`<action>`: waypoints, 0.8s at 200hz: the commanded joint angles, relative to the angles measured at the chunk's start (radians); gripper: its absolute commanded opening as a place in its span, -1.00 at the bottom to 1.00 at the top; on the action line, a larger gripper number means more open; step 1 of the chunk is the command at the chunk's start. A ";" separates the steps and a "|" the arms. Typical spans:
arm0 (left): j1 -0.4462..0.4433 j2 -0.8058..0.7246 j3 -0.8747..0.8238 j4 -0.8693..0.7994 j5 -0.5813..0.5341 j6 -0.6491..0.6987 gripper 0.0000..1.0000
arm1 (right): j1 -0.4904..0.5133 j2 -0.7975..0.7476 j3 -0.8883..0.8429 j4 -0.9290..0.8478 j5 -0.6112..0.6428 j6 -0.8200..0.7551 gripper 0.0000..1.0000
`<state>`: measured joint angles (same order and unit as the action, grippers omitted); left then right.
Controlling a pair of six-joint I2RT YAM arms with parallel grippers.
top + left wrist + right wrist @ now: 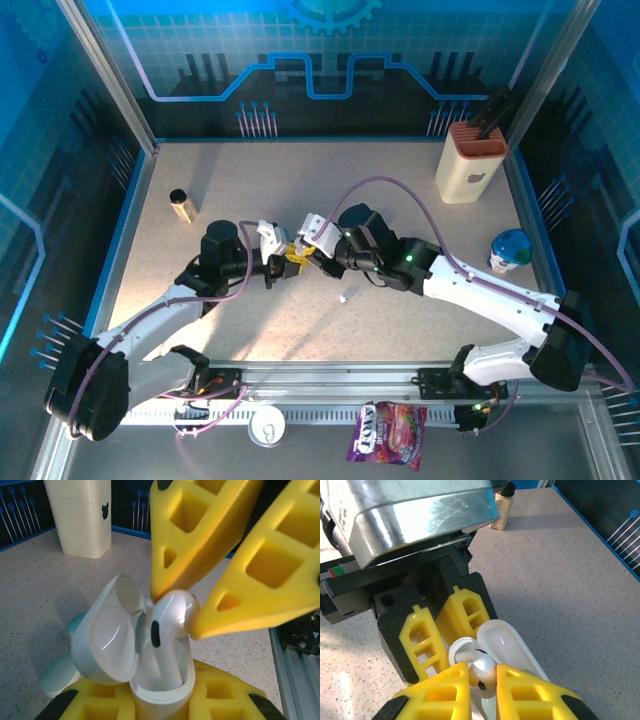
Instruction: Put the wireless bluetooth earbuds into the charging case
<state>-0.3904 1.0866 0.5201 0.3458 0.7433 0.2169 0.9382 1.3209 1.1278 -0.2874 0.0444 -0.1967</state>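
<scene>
My left gripper [278, 262] [162, 702] is shut on the white charging case [162, 692] [462, 647], held upright with its lid [105, 630] [507, 645] swung open. My right gripper [310, 255] [483, 680] is shut on the head of a white earbud [167, 622] [482, 675]. The earbud's stem reaches down into the case's opening while its head stays above the rim. The right gripper's yellow fingers [200, 555] come in from above. Another small white earbud [343, 298] lies loose on the table just in front of the grippers.
A cream block holder [470, 165] [85, 517] stands at the back right. A small bottle [181, 204] [500, 512] stands at the back left. A blue-and-white round container [510, 250] sits by the right wall. A candy bag [388, 432] and a round lid [267, 428] lie beyond the near rail.
</scene>
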 commanded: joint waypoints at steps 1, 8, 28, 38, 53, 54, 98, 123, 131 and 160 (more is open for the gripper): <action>-0.006 -0.019 0.029 0.000 0.030 0.010 -1.00 | 0.022 0.017 0.035 -0.026 0.000 -0.031 -0.71; -0.006 -0.020 0.027 0.000 0.027 0.007 -1.00 | 0.024 0.021 0.036 -0.028 -0.004 -0.036 -0.70; -0.007 -0.022 0.027 0.001 0.026 0.007 -1.00 | 0.035 0.026 0.036 -0.029 -0.026 -0.049 -0.65; -0.007 -0.021 0.028 0.004 0.026 0.006 -1.00 | 0.037 0.029 0.039 -0.028 -0.033 -0.048 -0.57; -0.006 -0.022 0.026 0.007 0.024 0.004 -1.00 | 0.035 0.014 0.033 -0.014 -0.020 -0.037 -0.36; -0.006 -0.023 0.026 0.007 0.024 0.004 -1.00 | 0.035 0.011 0.031 -0.013 -0.019 -0.036 -0.35; -0.006 -0.024 0.023 -0.005 0.014 0.012 -1.00 | -0.019 -0.123 -0.047 0.030 -0.054 0.029 -0.08; -0.006 -0.027 0.021 -0.003 0.013 0.020 -1.00 | -0.127 -0.233 -0.167 0.120 -0.122 0.197 -0.04; -0.007 -0.028 0.020 -0.002 0.010 0.023 -1.00 | -0.172 -0.266 -0.207 0.140 -0.143 0.260 -0.01; -0.006 -0.033 0.017 0.002 0.000 0.036 -1.00 | -0.326 -0.317 -0.310 0.083 -0.156 0.491 -0.01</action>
<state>-0.3923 1.0809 0.5201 0.3370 0.7486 0.2195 0.7078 1.0214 0.8917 -0.1856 -0.0647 0.0494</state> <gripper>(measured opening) 0.168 0.497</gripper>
